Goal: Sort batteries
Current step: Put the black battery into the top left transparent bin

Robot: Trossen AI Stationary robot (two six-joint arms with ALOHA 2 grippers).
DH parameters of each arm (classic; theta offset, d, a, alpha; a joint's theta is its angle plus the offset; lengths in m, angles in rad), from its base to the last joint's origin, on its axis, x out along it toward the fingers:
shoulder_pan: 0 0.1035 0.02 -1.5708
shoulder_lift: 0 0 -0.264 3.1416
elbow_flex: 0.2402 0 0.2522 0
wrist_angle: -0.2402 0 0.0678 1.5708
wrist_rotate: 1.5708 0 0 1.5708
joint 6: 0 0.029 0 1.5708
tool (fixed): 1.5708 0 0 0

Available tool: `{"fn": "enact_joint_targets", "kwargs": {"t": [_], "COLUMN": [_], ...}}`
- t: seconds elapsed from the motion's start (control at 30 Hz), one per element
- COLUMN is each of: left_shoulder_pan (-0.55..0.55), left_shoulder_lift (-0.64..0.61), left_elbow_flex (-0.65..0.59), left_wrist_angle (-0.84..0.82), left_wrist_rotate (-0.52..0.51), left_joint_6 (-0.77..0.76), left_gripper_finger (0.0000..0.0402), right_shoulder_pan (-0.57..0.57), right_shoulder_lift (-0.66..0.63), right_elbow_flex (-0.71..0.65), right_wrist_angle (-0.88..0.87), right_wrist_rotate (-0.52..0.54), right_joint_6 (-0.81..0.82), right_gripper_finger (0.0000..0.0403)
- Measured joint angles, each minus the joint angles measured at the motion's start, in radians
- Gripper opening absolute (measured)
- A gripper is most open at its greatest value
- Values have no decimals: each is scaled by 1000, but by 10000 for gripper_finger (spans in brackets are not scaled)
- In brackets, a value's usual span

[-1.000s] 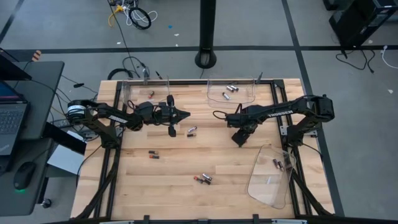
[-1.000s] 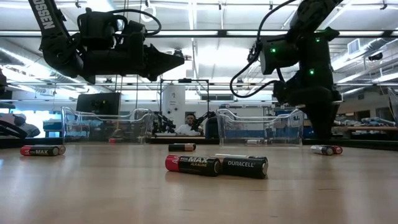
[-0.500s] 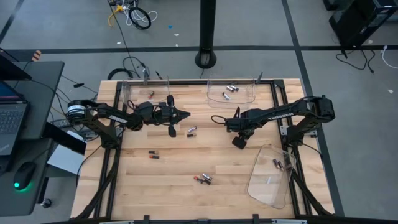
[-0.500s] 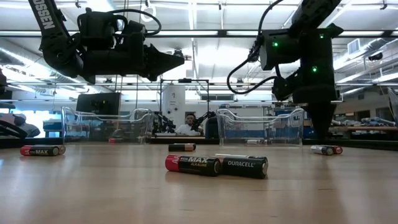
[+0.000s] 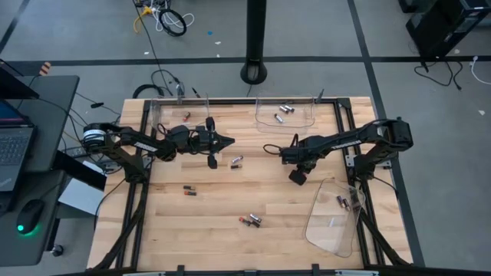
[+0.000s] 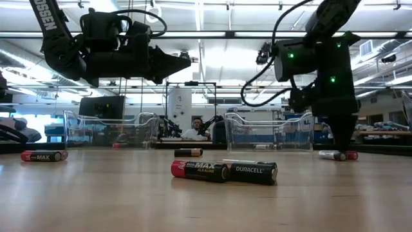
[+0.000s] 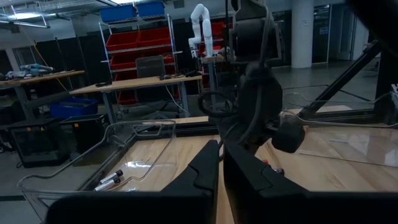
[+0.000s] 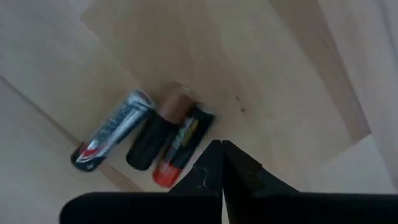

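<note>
Three batteries lie side by side on the table in the right wrist view: a silver-and-black one (image 8: 112,140), a copper-and-black one (image 8: 157,132) and a red-and-black one (image 8: 183,146). My right gripper (image 8: 221,155) (image 5: 297,176) points down just over them, shut with nothing in it; in the low view its tip (image 6: 342,143) stands right above them (image 6: 337,155). My left gripper (image 5: 228,140) (image 6: 187,60) hangs level above the table's far left, shut and holding nothing. More batteries lie loose on the wood (image 5: 236,162) (image 5: 189,191) (image 5: 250,221).
Three clear trays stand on the table: one at the far middle (image 5: 265,116) with several batteries, one at the far left (image 5: 165,115) with one battery, one at the near right (image 5: 330,226) with two. In the low view two batteries (image 6: 199,171) (image 6: 252,171) lie close to the camera.
My right gripper has shifted a little toward the table's near edge and sunk slightly over the three batteries, still pointing down. The batteries have stayed where they were.
</note>
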Motion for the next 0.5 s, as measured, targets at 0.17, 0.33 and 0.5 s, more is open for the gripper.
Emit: {"fn": "enact_joint_targets", "kwargs": {"t": [0.17, 0.33, 0.5], "left_shoulder_pan": [0, 0, 0], "left_shoulder_lift": [0, 0, 0], "left_elbow_flex": [0, 0, 0], "left_wrist_angle": [0, 1, 1], "left_wrist_rotate": [0, 0, 0], "left_joint_6": [0, 0, 1], "left_gripper_finger": [30, 30, 30], "right_shoulder_pan": [0, 0, 2], "right_shoulder_lift": [-1, -1, -2], "right_elbow_flex": [-1, 21, 22], "right_wrist_angle": [-11, -94, -100], "right_wrist_rotate": [6, 37, 9], "right_joint_6": [1, 18, 14], "right_gripper_finger": [7, 20, 63]}}
